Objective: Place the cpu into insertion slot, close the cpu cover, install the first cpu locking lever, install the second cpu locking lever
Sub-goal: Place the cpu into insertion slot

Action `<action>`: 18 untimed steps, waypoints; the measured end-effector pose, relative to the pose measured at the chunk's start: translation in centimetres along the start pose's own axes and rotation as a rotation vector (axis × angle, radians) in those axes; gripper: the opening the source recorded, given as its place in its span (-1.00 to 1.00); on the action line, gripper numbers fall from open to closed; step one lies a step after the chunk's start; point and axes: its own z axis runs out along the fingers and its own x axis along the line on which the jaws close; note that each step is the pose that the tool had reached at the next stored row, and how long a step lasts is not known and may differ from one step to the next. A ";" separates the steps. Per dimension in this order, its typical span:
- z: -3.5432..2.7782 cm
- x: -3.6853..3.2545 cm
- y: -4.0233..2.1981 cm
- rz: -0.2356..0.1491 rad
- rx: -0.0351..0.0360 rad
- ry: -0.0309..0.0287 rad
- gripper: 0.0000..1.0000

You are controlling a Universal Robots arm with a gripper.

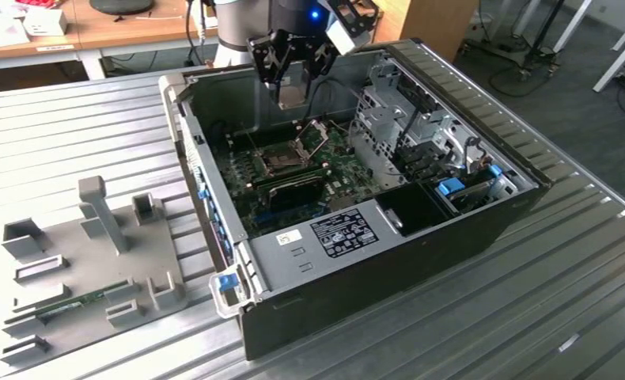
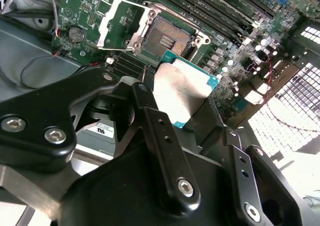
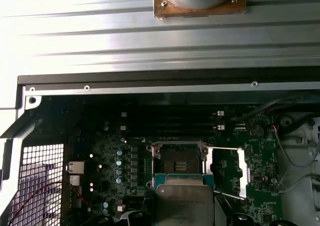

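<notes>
Fingers (image 2: 160, 131) grip the cpu (image 2: 182, 93), dull grey top with teal edge, near the open insertion slot (image 2: 167, 33).

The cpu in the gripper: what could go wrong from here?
1. The cpu, held by the gripper, is not yet seated in the insertion slot; lowered slightly misaligned, it might damage the contacts.
2. The open cpu cover stands close beside the slot; the gripper might catch it.

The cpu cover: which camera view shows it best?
The second wrist view: the cpu cover lies swung open beside the insertion slot, its frame and window plain. The first wrist view shows it open too, from farther off. The exterior view shows it from afar, a thin frame.
</notes>
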 end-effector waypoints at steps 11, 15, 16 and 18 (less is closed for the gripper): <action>0.33 -0.01 -0.03 0.000 -0.0003 -0.0002 0.08; 0.39 -0.01 -0.04 0.000 -0.0002 -0.0001 0.08; 0.41 -0.01 -0.04 0.000 -0.0003 -0.0002 0.08; 0.44 -0.01 -0.04 0.000 -0.0004 -0.0002 0.08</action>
